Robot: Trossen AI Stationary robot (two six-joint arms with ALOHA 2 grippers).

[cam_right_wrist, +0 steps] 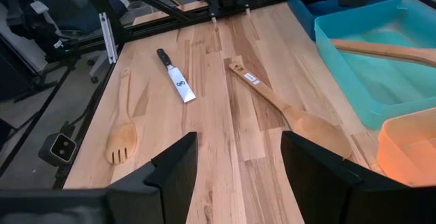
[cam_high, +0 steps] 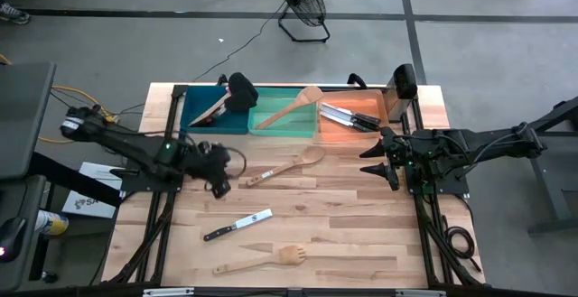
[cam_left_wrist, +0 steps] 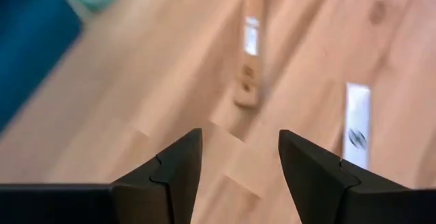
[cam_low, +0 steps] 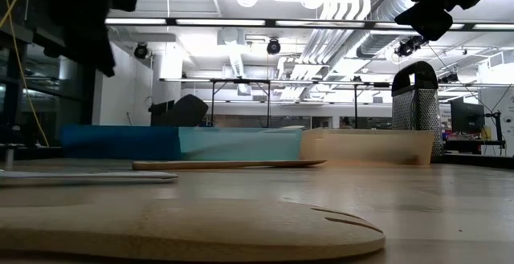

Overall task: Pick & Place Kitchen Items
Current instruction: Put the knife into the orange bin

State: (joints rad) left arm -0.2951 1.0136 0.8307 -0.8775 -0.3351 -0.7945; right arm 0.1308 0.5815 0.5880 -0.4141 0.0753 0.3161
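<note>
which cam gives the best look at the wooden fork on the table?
Right wrist view: the wooden fork lies whole and unobstructed, tines and handle clear. High view shows all of it, but small, near the table's front edge. Low view has only a blurred pale shape up close, probably it. Left wrist view misses it.

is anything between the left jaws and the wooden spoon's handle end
Nothing visible. The left gripper hangs open just left of the wooden spoon, whose handle end lies on bare table ahead of the jaws in the left wrist view. The knife lies nearer the front, off that line.
</note>
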